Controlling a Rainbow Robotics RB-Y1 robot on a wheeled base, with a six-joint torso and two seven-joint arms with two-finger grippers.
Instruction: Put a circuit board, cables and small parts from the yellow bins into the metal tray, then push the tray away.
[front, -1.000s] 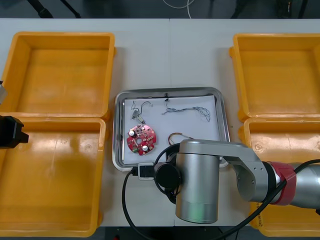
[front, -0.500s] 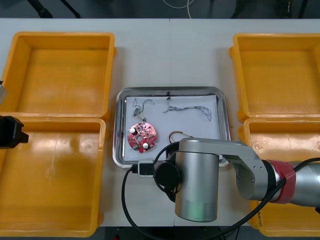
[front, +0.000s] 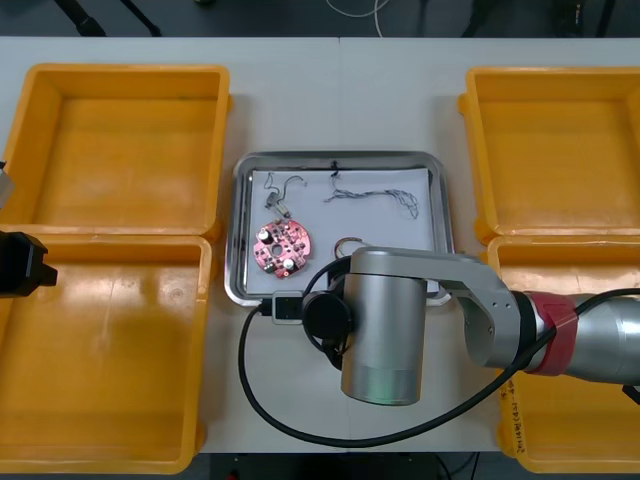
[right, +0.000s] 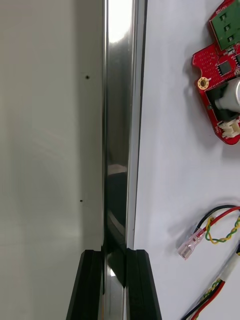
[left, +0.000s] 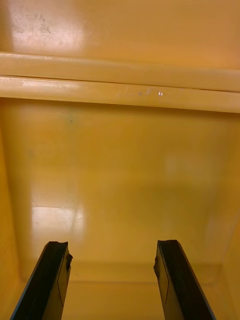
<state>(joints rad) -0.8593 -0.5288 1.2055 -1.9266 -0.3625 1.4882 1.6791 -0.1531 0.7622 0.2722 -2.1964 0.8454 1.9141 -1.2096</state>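
Print on the round red circuit board (right: 220, 75) is too small for me to read. The metal tray (front: 340, 156), white inside, sits at the middle of the worktop (front: 340, 100) between the four yellow bins (front: 125, 150), with its long axis running left to right. My right arm (front: 385, 330) reaches in from the right side, its silver wrist lying over the tray's near right corner. In the wrist view the right claw (right: 116, 282) is clamped on the tray's near rim, one finger on the worktop side and one on the white side, and the shiny rim runs straight away from the fingers. The red and yellow cable (right: 220, 230) lies inside the tray, just beside the claw, with the circuit board farther along. From above, the board is in the tray's left half. The small metal parts (front: 280, 212) lie just beyond the board, and the blue and white cable (front: 375, 197) stretches left to right near the far rim. The left claw (left: 112, 280) hangs spread wide over the bare floor of a bin at the left edge, gripping nothing.
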